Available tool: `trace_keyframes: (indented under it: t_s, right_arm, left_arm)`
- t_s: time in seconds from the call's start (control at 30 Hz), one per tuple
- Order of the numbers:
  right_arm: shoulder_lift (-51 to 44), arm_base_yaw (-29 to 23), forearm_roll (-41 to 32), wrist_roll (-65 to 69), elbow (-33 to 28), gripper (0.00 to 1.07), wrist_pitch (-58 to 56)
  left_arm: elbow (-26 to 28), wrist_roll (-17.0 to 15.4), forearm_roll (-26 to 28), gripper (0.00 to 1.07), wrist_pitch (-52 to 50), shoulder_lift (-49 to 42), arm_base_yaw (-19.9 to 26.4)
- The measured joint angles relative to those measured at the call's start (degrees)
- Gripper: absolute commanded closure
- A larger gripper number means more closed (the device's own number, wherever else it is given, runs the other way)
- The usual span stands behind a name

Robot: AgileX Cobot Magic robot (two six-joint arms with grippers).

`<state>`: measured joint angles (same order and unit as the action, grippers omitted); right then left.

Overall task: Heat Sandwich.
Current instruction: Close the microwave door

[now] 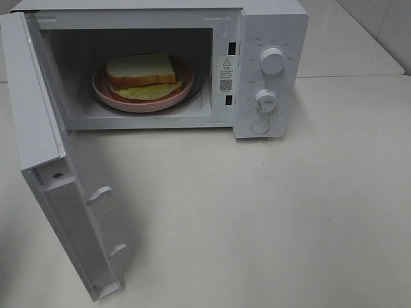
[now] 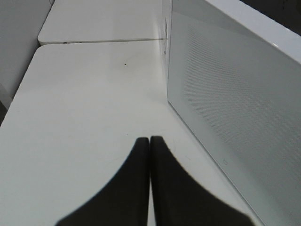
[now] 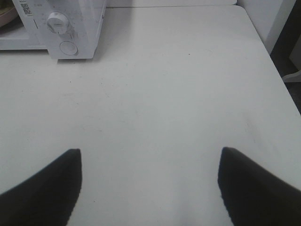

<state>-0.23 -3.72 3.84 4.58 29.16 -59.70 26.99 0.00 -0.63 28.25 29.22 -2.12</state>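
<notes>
Square white-bread sandwich (image 1: 141,70) waits inside boxy white microwave (image 1: 276,32); left gripper (image 2: 150,139), pressed together beside its open door (image 1: 77,218), likely to push; right gripper (image 3: 150,150) apart.

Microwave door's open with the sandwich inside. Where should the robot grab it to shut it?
Best at the free end of the door, by the two latch hooks, farthest from the hinge. Come from the outer side, where the shut left gripper sits. That face looks flat with no handle showing, so a push probably beats a pinch.

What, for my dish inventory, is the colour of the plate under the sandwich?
Pink; the plate shows best in the exterior high view.
</notes>
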Motion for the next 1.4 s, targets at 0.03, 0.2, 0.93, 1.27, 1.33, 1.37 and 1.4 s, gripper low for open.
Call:
trace_keyframes:
  t_s: [0.03,0.2,0.93,1.27,1.33,1.37,1.4]
  right_arm:
    - [0.0,0.0,0.0,0.0,0.0,0.31,0.0]
    - [0.0,0.0,0.0,0.0,0.0,0.31,0.0]
    - [0.0,0.0,0.0,0.0,0.0,0.31,0.1]
    - [0.0,0.0,0.0,0.0,0.0,0.31,0.1]
    - [0.0,0.0,0.0,0.0,0.0,0.31,0.1]
    - [0.0,0.0,0.0,0.0,0.0,0.31,0.1]
    - [0.0,0.0,0.0,0.0,0.0,0.31,0.1]
  left_arm:
    - [-0.8,0.0,0.0,1.06,-1.9,0.9,0.0]
    - [-6.9,0.0,0.0,1.06,-17.2,6.9,0.0]
    - [-16.5,-0.8,-9.6,1.06,-64.7,35.1,0.0]
    - [-15.2,-4.8,-19.1,1.06,-76.8,44.7,-1.8]
    - [-14.2,-4.8,-19.1,1.06,-77.6,46.9,-4.4]
    - [-14.2,-4.8,-19.1,1.06,-77.6,46.9,-4.4]
    - [-13.9,-4.8,-19.1,1.06,-77.9,47.7,-5.3]
